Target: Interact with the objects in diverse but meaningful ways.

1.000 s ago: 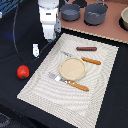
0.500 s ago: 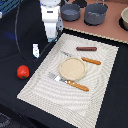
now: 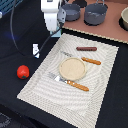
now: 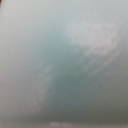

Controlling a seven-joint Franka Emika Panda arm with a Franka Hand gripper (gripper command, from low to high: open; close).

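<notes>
- the arm's white body is hanging over the far part of the dark counter (image 3: 15, 70), toward the exterior view's left, and the claw (image 3: 51, 31) is sitting at its lower end, above the dark surface just beyond the placemat's far corner.
- the claw is parted a little over halfway and seems to be gripping something, but i cannot tell what; its tips are too small and blurred in the exterior view.
- the wrist view is showing only a pale blue-grey blur filling the whole picture, with nothing in it that can be made out.
- the red tomato (image 3: 22, 72) is resting on the counter, off the placemat, toward the exterior view's left.
- a small white piece (image 3: 36, 50) is standing on the counter between the tomato and the claw, apart from both.
- the dark brown sausage (image 3: 86, 49) is lying on the striped placemat (image 3: 60, 102), at its far side.
- the tan round plate (image 3: 72, 68) is sitting mid-mat, with an orange-handled knife (image 3: 90, 61) lying between it and the sausage.
- an orange-handled fork (image 3: 69, 82) is lying just beside the plate's near edge.
- two grey pots (image 3: 94, 13) are standing on a reddish-brown board (image 3: 112, 35) at the back.
</notes>
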